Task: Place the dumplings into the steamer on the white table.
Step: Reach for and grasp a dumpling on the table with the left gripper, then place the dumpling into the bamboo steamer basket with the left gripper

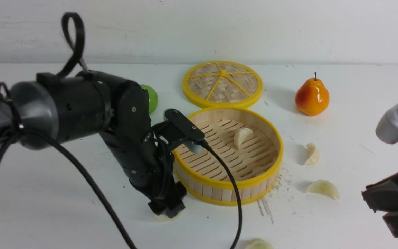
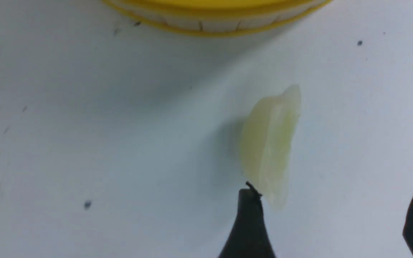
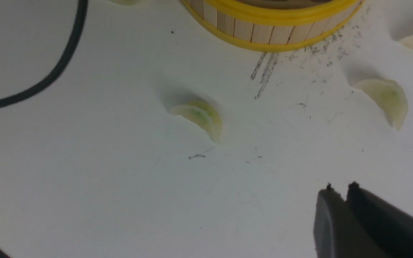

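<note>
My left gripper (image 2: 335, 200) is black. The steamer (image 1: 219, 192) has pale wooden slats and yellow rims; its lid (image 1: 222, 84) is woven, yellow-spoked. The dumplings (image 1: 323, 188) are cream to translucent green. The desk (image 1: 358, 138) is white, dark-scratched.

the dumpling (image 2: 269, 143) just beside the left gripper (image 2: 335, 200) is looking waxy, translucent and softly glossy, like moulded plastic. the gripper's fingers (image 2: 249, 222) are showing matt black plastic. the steamer (image 1: 202, 188) ahead of the gripper is showing pale, matt wooden slats between smooth, shiny yellow rims. the white table (image 1: 29, 214) under it is looking smooth and faintly sheened, scuffed with dark scratches. beyond the steamer, the woven lid (image 1: 223, 83) is showing matt bamboo weave, and the pear (image 1: 312, 97) is gleaming glossy.
</note>
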`<state>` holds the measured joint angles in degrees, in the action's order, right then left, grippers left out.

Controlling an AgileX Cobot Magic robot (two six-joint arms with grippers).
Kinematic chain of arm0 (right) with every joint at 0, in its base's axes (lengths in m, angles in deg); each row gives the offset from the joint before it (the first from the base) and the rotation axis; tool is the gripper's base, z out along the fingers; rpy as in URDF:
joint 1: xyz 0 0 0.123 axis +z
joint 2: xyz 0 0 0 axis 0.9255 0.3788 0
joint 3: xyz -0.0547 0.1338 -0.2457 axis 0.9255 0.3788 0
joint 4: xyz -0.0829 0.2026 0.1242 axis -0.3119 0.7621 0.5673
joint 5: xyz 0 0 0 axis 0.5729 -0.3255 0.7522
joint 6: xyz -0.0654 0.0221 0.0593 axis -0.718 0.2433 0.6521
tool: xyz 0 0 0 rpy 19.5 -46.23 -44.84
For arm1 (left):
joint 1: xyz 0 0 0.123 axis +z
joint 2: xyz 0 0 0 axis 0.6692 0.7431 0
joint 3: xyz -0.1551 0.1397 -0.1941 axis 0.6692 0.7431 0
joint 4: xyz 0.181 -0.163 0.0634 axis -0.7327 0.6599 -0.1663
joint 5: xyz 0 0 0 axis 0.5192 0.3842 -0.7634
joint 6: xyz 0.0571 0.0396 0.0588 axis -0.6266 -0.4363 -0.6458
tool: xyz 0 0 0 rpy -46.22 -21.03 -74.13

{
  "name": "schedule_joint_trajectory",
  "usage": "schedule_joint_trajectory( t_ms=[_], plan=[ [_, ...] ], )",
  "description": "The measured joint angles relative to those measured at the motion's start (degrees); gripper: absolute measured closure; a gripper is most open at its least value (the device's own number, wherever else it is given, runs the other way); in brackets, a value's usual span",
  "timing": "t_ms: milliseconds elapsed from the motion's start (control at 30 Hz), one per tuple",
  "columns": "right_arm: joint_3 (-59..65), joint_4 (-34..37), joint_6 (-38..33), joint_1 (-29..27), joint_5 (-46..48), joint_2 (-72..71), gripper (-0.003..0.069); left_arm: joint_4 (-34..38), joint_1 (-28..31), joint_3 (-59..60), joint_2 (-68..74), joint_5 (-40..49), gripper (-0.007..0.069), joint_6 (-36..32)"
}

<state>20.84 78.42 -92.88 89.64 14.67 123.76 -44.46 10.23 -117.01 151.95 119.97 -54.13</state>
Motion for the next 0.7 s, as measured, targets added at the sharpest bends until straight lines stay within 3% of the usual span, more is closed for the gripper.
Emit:
schedule_joint_trajectory(
  t_ms=[233, 367, 500, 700],
  plan=[
    [0.0, 0.1, 0.0, 0.0, 0.2, 0.0, 0.0595, 1.4, 0.0, 0.0, 7.3, -6.4, 0.0097, -1.6],
    [0.0, 0.1, 0.0, 0.0, 0.4, 0.0, 0.0589, 1.2, 0.0, -0.1, 9.4, -6.4, 0.0181, -1.3],
    [0.0, 0.0, 0.0, 0.0, 0.2, 0.0, 0.0585, -0.2, 0.0, -2.2, 9.6, 1.1, 0.0390, 3.3],
    [0.7, -0.5, 0.0, 0.0, -1.3, 0.0, 0.0582, -1.2, 0.0, -16.6, 9.1, 14.9, 0.0379, 15.0]
  ],
)
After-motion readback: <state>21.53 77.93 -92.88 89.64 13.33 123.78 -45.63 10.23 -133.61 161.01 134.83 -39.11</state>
